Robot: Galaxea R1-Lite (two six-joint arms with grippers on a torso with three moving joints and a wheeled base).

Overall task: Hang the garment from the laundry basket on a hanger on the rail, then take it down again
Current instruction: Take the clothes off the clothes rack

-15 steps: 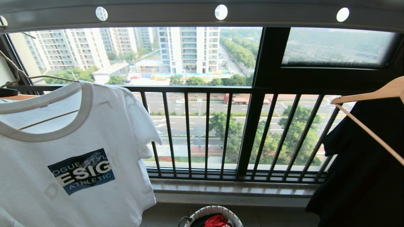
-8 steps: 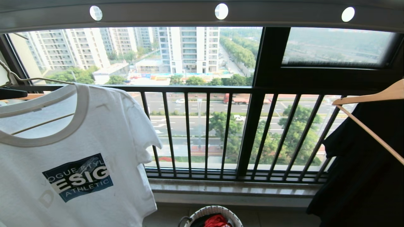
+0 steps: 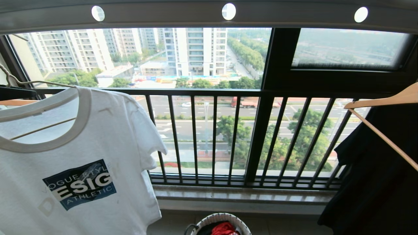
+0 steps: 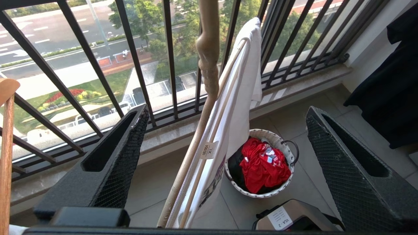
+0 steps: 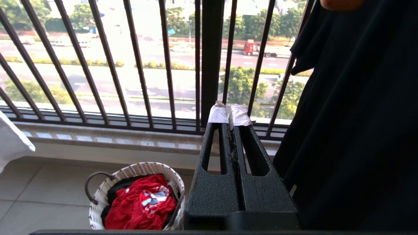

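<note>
The garment (image 3: 81, 156), a white T-shirt with a dark blue chest print, hangs at the left on the cream hanger (image 3: 42, 128). The hanger's hook is out of view. The rail (image 3: 163, 14) spans the top. One of the black fingers (image 3: 18, 93) of my left gripper shows at the left edge beside the collar. In the left wrist view my left gripper (image 4: 227, 111) is open, and the hanger's twisted neck (image 4: 208, 58) and the garment (image 4: 243, 94) stand between and beyond the jaws, untouched. The laundry basket (image 3: 209, 221) sits on the floor below. My right gripper (image 5: 230, 114) is shut and empty.
A black garment (image 3: 375, 169) hangs on a wooden hanger (image 3: 385, 99) at the right, close to my right gripper. The black window railing (image 3: 212, 137) and stone sill (image 3: 241, 195) lie behind. A red garment (image 5: 140, 202) fills the basket. Another wooden hanger end (image 4: 6, 130) is by the left finger.
My left gripper's finger has come further in from the left edge towards the collar. The T-shirt has sagged slightly left and down. The right arm has not moved.
</note>
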